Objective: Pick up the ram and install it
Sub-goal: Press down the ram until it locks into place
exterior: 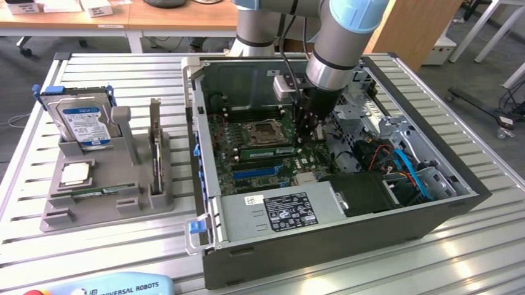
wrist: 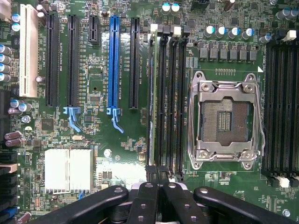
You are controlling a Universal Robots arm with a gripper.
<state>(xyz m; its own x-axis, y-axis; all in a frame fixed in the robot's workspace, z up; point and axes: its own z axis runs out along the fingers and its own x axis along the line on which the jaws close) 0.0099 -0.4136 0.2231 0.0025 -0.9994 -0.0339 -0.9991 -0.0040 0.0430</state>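
Note:
A green ram [wrist: 151, 93] stands edge-on in the memory slot nearest the blue and black expansion slots, next to the empty processor socket [wrist: 224, 119]. In the exterior view this ram [exterior: 269, 149] lies just beside the socket [exterior: 264, 130]. My gripper [wrist: 159, 176] is shut, its black fingers [wrist: 145, 200] pressed together right over one end of that slot. Whether they touch the stick I cannot tell. The gripper [exterior: 308, 134] hangs inside the open computer case [exterior: 328, 243], low over the motherboard.
On the exterior view's left a grey holder [exterior: 107, 209] carries a silver-blue hard drive [exterior: 82, 120], a small square processor chip [exterior: 75, 174] and another green stick [exterior: 94, 192]. Inside the case are the power supply [exterior: 279, 212], cables [exterior: 410, 169] and drive cage.

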